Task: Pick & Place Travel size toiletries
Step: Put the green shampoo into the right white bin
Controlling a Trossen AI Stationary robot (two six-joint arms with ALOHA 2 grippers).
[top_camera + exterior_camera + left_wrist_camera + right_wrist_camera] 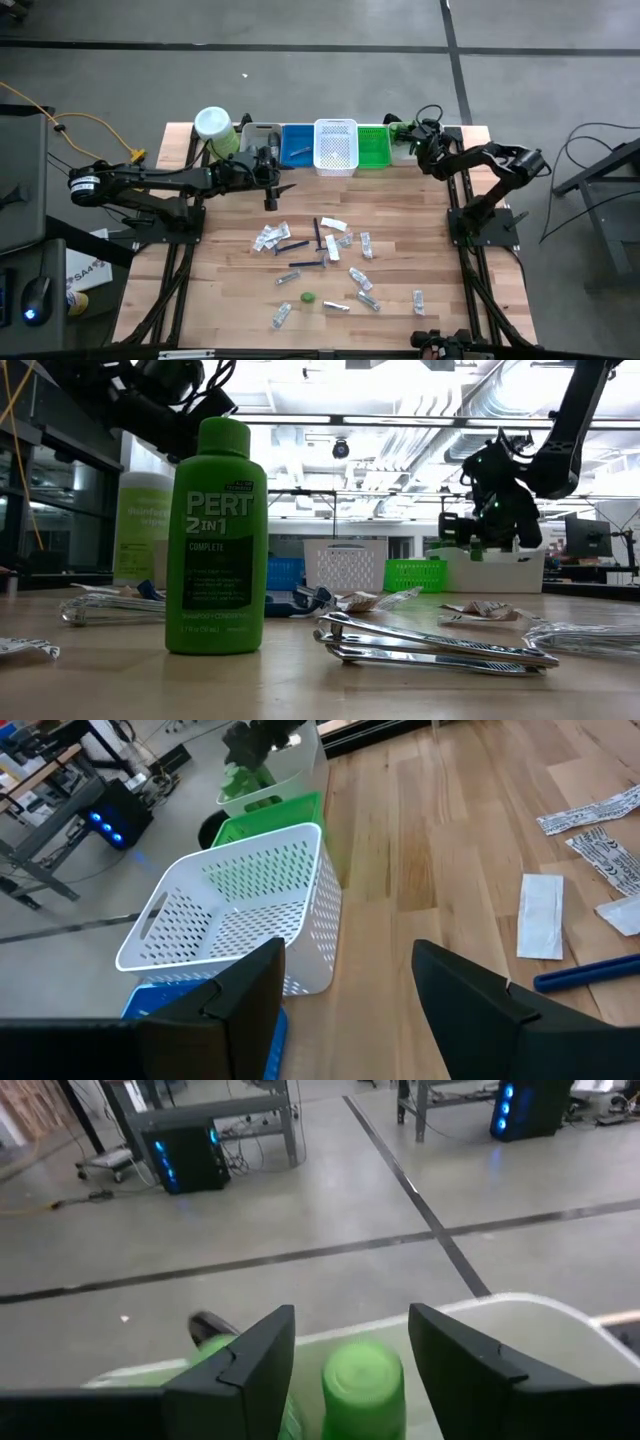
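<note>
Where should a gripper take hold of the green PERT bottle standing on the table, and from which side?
Probably around the body of the green PERT bottle, below the cap, coming from above. It stands upright with its cap on top, and its sides are free of the nail clipper lying beside it.

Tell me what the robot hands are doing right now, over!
Right gripper open over the white bin, green bottle between its fingers. Left gripper open by the white basket. Packets wait mid-table. Nothing in the way.

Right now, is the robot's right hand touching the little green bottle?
Apart. In the right wrist view, the right hand is open, and gaps show between its fingers and the green bottle.
</note>
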